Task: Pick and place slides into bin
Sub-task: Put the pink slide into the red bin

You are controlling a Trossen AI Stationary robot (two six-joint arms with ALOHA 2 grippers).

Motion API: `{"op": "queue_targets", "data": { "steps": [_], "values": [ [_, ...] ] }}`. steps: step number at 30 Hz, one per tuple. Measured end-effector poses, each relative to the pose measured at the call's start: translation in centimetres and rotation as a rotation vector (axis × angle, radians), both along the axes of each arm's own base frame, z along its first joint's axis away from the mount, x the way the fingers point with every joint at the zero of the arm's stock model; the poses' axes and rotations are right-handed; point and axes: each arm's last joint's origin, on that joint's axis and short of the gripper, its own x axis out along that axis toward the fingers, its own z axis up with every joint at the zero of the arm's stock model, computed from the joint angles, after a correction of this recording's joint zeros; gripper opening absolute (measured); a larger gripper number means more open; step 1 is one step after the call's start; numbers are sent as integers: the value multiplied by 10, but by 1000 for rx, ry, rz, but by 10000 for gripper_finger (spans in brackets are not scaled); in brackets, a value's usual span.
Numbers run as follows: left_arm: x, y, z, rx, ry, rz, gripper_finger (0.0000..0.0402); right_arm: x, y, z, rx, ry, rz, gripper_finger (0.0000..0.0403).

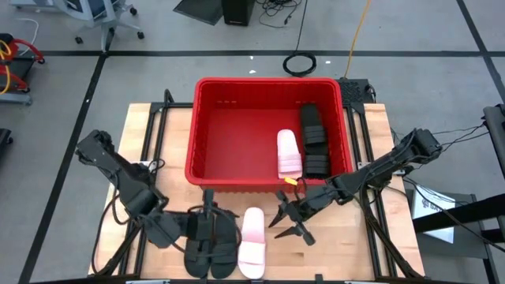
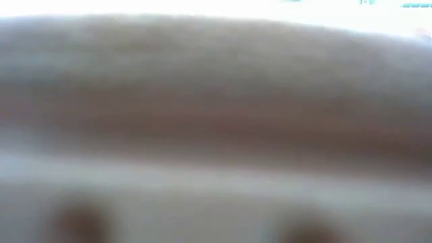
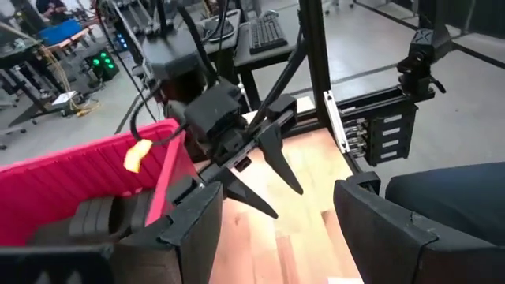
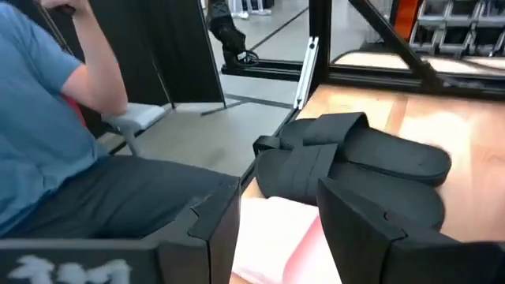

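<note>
Right gripper sits on the near side of the bin, just off its near-right corner, fingers part open, holding nothing.

The pink slide on the table lies just left of it, slightly nearer the table's near edge. Its long axis runs near-far, roughly parallel to the bin's short walls. So the key relation: the target is to the left of the open right fingers, close but not between them yet. My read is a short leftward reach with jaws spanning the slide's width.

Left gripper is over the 2 black slides, which lie side by side touching each other, just left of the pink one, same near-far axis. Its fingers look parted in the left wrist view; I see no slide held. Each arm is nearest its own target: right for pink, left for black.

Already in the bin: 1 pink slide and black slides stacked against the right wall. That leaves 3 on the table, so about half done by my count.

View differences:
- High view gives the full layout and both arms.
- Right wrist view shows the black pair past the pink slide, plus a person seated beyond the table edge.
- Left wrist view shows the right gripper open beside the red bin wall.
- Low view is blocked by something pale right at the lens; unusable.
</note>
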Motion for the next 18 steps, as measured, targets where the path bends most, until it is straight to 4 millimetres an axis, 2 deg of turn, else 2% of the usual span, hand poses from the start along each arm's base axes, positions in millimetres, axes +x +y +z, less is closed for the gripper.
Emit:
{"op": "queue_targets", "data": {
  "steps": [4,7,10,18],
  "values": [
    [-3,-6,-18,8,-47,51,241,6,3,-15,20,77,-16,157],
    [-8,-6,-13,16,-80,89,241,11,5,-26,23,126,-18,157],
    [-10,-3,-7,-24,-102,110,241,18,9,-29,22,145,-20,157],
    [-9,-2,-14,-35,-86,127,241,48,26,-45,3,326,-20,157]
  ]
}}
